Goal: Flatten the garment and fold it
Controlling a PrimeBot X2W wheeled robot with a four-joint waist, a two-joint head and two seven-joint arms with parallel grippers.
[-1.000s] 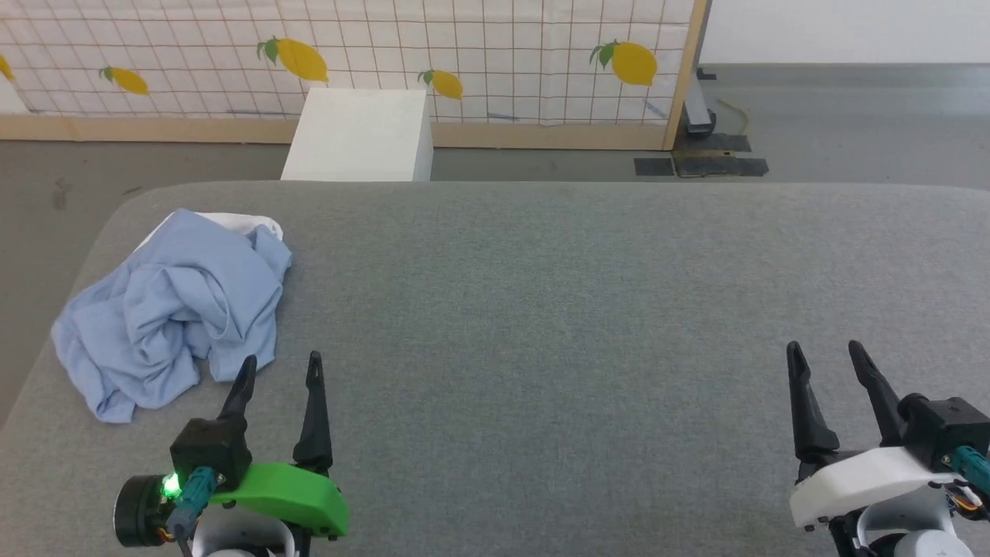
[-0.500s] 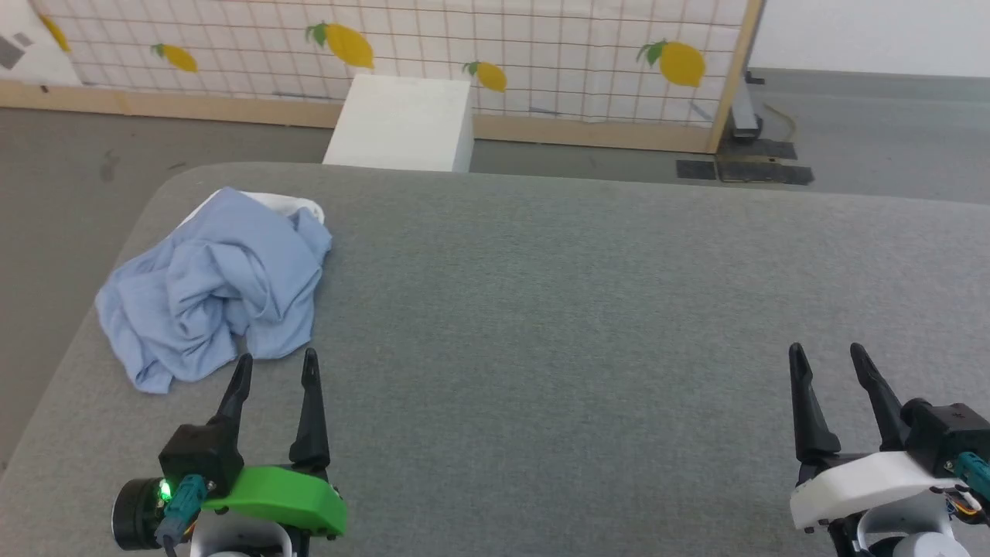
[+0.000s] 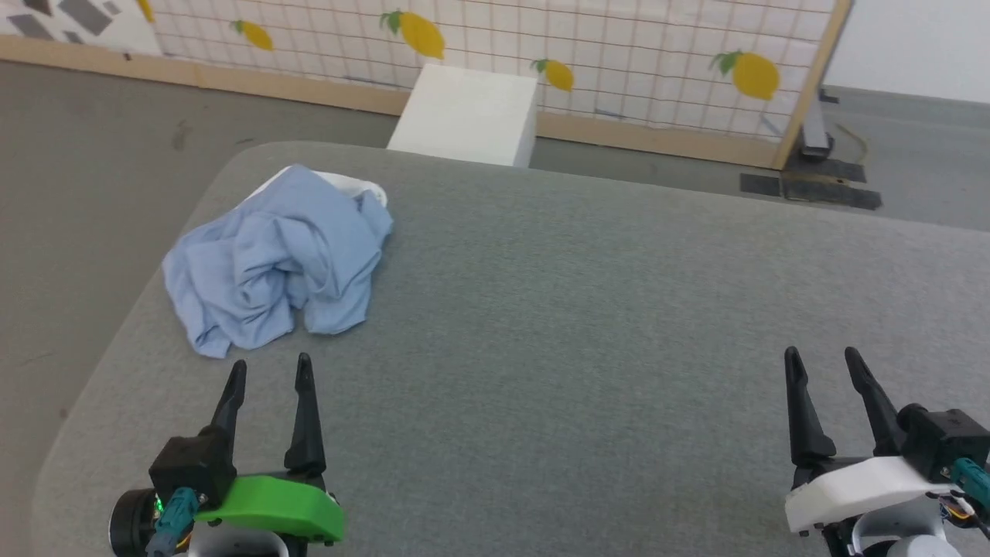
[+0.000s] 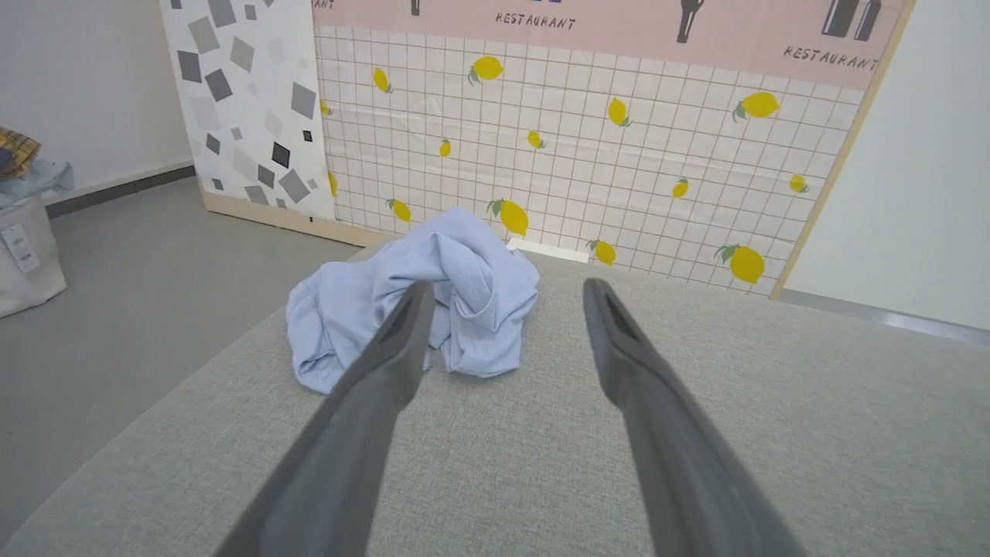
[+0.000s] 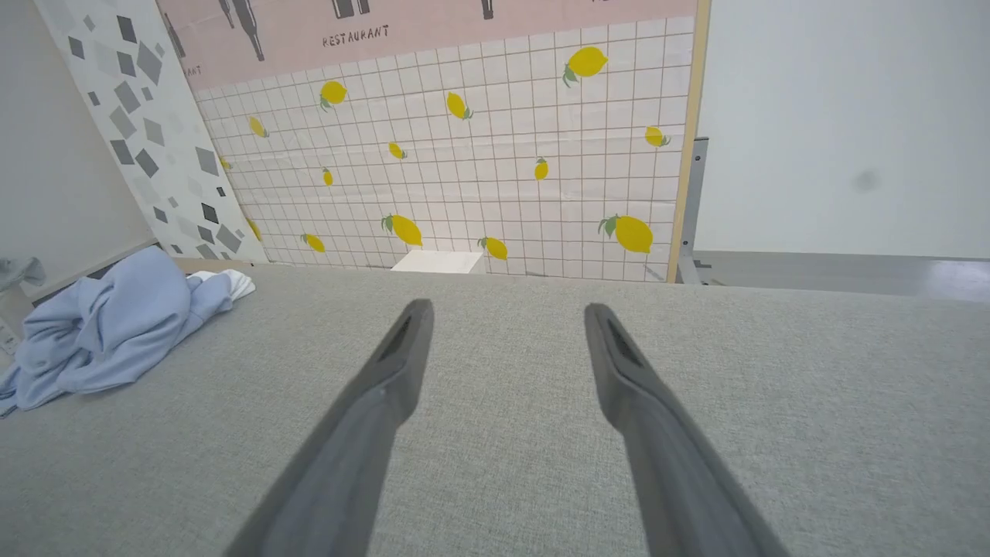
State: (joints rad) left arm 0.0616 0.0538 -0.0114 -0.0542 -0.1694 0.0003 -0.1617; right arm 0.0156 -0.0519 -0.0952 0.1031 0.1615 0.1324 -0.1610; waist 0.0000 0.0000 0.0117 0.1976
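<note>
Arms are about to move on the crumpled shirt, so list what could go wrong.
The garment lies bunched, so the open left tool may pinch several layers and fail to spread it.
It sits near the left edge of the table; a sideways drag could slide it off.
The right tool is far across, a long reach.

Light blue garment [image 3: 274, 259], crumpled heap, table's far-left
</note>
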